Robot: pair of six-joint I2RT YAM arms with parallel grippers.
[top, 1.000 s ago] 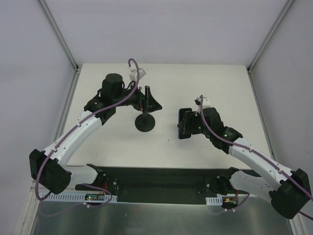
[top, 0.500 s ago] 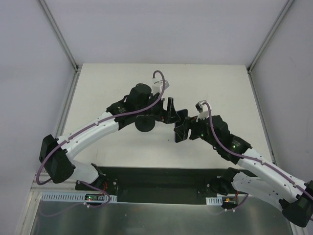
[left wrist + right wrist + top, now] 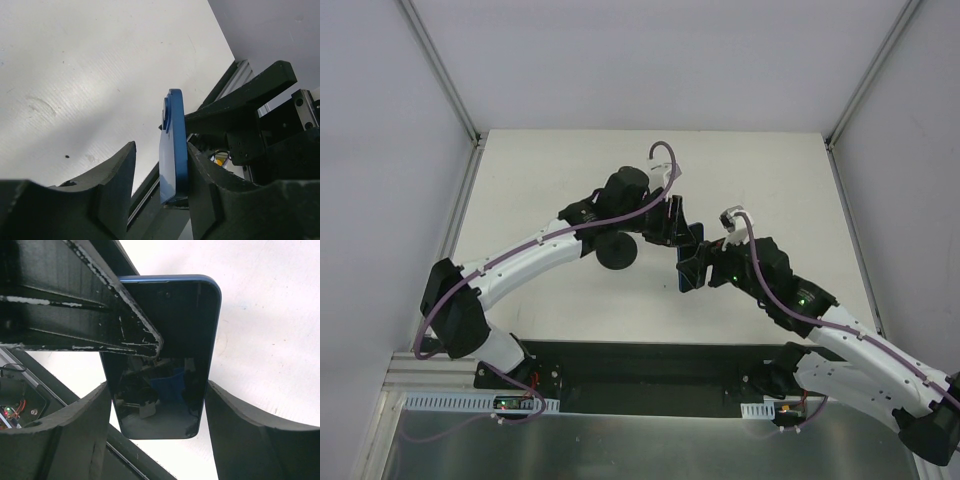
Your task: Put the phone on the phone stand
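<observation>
The phone (image 3: 689,262) is held off the table, between the two arms. My right gripper (image 3: 698,266) is shut on its long edges; the right wrist view shows the black face (image 3: 167,365) between my fingers (image 3: 157,388). My left gripper (image 3: 680,228) is open around the phone's top. In the left wrist view (image 3: 161,150) the blue edge (image 3: 175,145) lies against one finger, with a gap to the other. The phone stand's round black base (image 3: 617,252) sits on the table left of the phone. Its stem and holder are hidden under my left arm.
The white tabletop (image 3: 770,180) is bounded by metal frame posts at the back corners (image 3: 475,140). A black base rail (image 3: 650,365) runs along the near edge. One left finger (image 3: 75,305) crosses the upper left of the right wrist view.
My left arm has swung right, away from the stand, and its open jaws now straddle the phone. My right gripper has carried the phone slightly left and nearer.
</observation>
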